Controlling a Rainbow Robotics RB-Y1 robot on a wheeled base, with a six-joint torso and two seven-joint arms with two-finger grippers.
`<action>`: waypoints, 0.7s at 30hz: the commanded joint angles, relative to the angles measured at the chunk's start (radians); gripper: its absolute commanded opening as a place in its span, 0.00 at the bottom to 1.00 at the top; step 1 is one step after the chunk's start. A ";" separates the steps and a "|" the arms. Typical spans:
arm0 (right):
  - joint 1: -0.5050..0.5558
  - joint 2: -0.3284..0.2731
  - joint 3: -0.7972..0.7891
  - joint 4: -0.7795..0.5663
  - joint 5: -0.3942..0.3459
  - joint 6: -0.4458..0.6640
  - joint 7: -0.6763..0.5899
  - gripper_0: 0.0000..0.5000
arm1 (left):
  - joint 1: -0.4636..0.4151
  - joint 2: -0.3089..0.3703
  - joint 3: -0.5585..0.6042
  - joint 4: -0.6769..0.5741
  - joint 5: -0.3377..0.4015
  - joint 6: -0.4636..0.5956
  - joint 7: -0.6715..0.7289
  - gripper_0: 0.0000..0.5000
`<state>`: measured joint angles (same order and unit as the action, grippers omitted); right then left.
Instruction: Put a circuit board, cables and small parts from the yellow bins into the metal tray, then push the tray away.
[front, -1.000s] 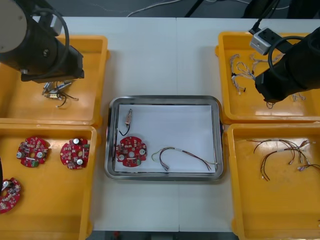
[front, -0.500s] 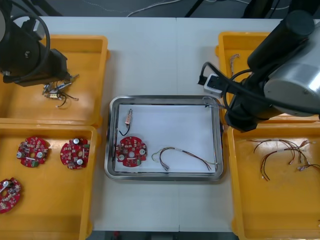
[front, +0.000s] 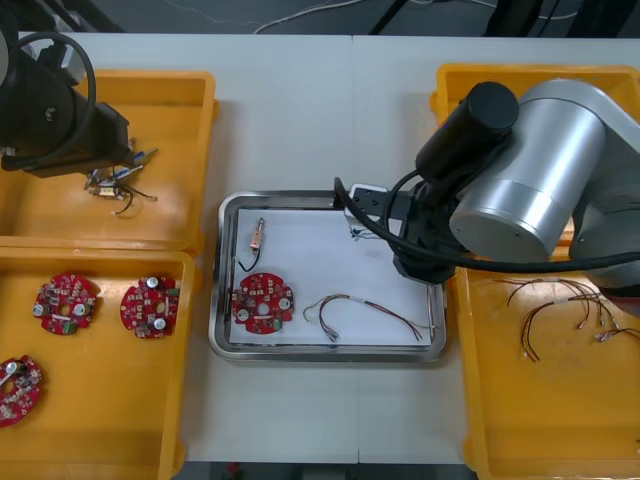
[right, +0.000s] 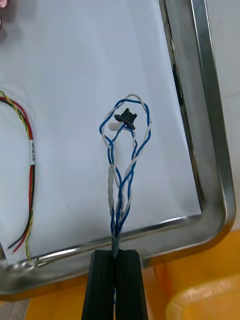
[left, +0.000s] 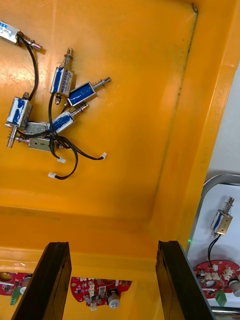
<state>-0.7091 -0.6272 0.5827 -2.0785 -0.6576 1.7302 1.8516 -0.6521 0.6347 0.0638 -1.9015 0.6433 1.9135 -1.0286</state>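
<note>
My right gripper (right: 117, 252) is shut on a twisted blue and white cable (right: 122, 150), whose loop and black connector hang over the white inside of the metal tray (right: 210, 125), near one corner. In the front view the right arm (front: 520, 190) hangs over the tray's (front: 330, 198) right side, with the cable's end (front: 356, 234) showing beside it. In the tray lie a red circuit board (front: 263, 302), a red and yellow cable (front: 365, 308) and a small metal part (front: 257, 235). My left gripper (left: 112, 247) is open above the far left yellow bin (left: 150, 100), apart from its small metal parts (left: 55, 110).
The near left bin (front: 100, 420) holds three circuit boards (front: 148, 305). The near right bin (front: 550, 420) holds red and yellow cables (front: 560, 300). The left arm (front: 60, 120) covers part of the far left bin. Bare table lies beyond and in front of the tray.
The right arm swung from the far right bin to over the tray's right side, carrying the blue and white cable. The left arm drew back a little to the left.
</note>
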 joint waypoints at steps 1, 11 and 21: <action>-0.050 0.043 0.040 0.051 0.009 -0.054 0.041 0.00 | 0.011 0.029 0.031 -0.005 -0.016 0.006 -0.119 1.00; -0.093 0.075 0.157 0.178 0.035 -0.179 0.090 0.00 | 0.040 0.025 0.030 0.022 -0.024 -0.016 -0.177 1.00; -0.128 0.095 0.238 0.291 0.036 -0.299 0.144 0.05 | 0.040 0.025 0.042 0.085 -0.048 -0.099 -0.280 1.00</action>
<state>-0.7936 -0.5543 0.7936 -1.7916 -0.6298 1.4533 1.9593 -0.6195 0.6347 0.0700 -1.8217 0.6105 1.8455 -1.2953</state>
